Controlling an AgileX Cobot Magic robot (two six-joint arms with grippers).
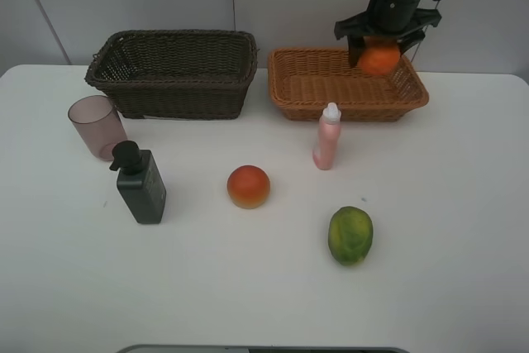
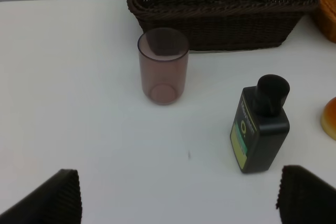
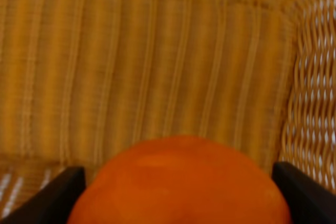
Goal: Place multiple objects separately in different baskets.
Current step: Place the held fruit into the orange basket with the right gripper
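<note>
Looking from high up, the right tool [image 1: 379, 50] is clamped on the orange [image 1: 379, 61], which hangs above the far right part of the tan basket [image 1: 347, 110], clear of its floor. The drop looks to be down and to the left. Count two baskets; the dark basket [image 1: 173, 97] sits to the left. Five single items wait on the surface [image 1: 463, 254]: cup [image 1: 95, 126], pump bottle [image 1: 142, 189], pink bottle [image 1: 327, 140], red-yellow fruit [image 1: 249, 186] and green fruit [image 1: 350, 236].

Over to the left wrist: the left tool [image 2: 181, 203] gapes wide with nothing in it, and the cup [image 2: 163, 66] and pump bottle [image 2: 260, 129] lie ahead, nearer this arm.

Right wrist now: the orange [image 3: 181, 182] is pinched between dark fingers [image 3: 50, 198], with basket weave [image 3: 157, 66] directly beneath.
</note>
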